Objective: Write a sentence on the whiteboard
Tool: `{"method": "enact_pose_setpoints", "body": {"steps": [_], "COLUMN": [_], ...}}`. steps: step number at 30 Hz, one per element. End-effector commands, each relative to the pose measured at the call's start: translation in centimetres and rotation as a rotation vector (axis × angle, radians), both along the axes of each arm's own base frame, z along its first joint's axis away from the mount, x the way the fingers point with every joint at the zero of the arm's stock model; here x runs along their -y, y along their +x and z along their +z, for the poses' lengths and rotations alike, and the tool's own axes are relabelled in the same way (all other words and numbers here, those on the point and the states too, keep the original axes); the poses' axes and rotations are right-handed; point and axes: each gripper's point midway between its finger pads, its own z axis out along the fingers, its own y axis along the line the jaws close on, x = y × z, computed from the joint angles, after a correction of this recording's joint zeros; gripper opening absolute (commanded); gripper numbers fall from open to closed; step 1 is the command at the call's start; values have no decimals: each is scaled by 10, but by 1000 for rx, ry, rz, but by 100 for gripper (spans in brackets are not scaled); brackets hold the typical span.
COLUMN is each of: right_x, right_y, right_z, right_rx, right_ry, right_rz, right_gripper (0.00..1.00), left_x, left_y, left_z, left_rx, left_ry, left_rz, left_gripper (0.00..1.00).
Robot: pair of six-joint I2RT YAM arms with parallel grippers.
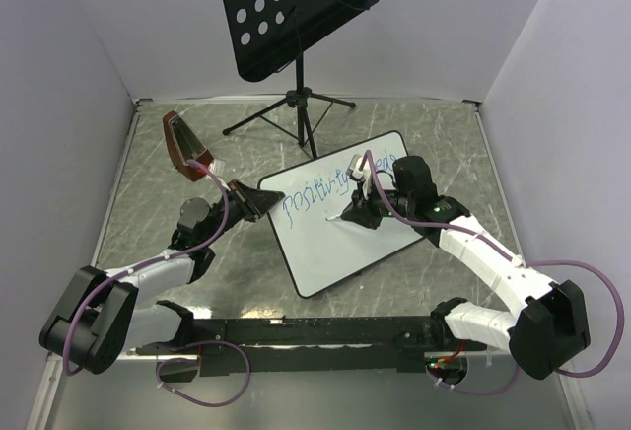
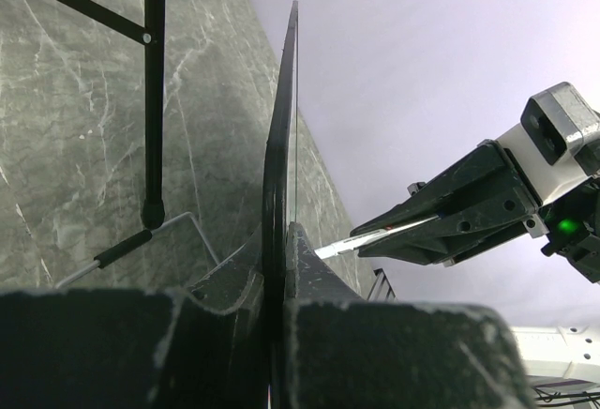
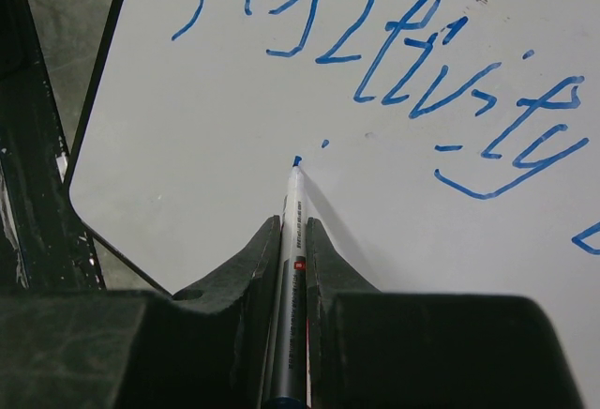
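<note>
The whiteboard lies at an angle on the table, white with a thin black rim. My left gripper is shut on its left corner. In the left wrist view the board runs edge-on between that gripper's fingers. The sentence is blue handwriting along the board's upper part, and its far end sits behind my right arm. My right gripper is shut on a silver marker. Its blue tip rests on the whiteboard below the word "positivity".
A black perforated music stand on a tripod stands behind the board. One tripod leg passes close to my left gripper. A reddish-brown object lies at the left. Grey walls close in the table on three sides.
</note>
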Motion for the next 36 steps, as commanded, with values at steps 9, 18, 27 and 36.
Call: {"method": "enact_pose_setpoints", "body": {"steps": [9,18,27,36], "right_x": [7,6,-19,-23], "right_y": [-3,-17,-36,-5], "right_z": [-1,-4,2,54], "right_rx": [6,-23,-33,23], "right_ry": [-50,-55,-36,47], "right_rz": [-1,50,168,118], "right_gripper": [0,0,0,0], "left_x": [4,4,4,4], "left_y": [-5,-4,-3,-4], "left_z": [43,43,43,42], "left_rx": [176,177,175,173], "left_ry": [-36,-35,-33,-27], "left_rz": [-22,-20,-20,-21], "left_gripper": [1,1,1,1]}}
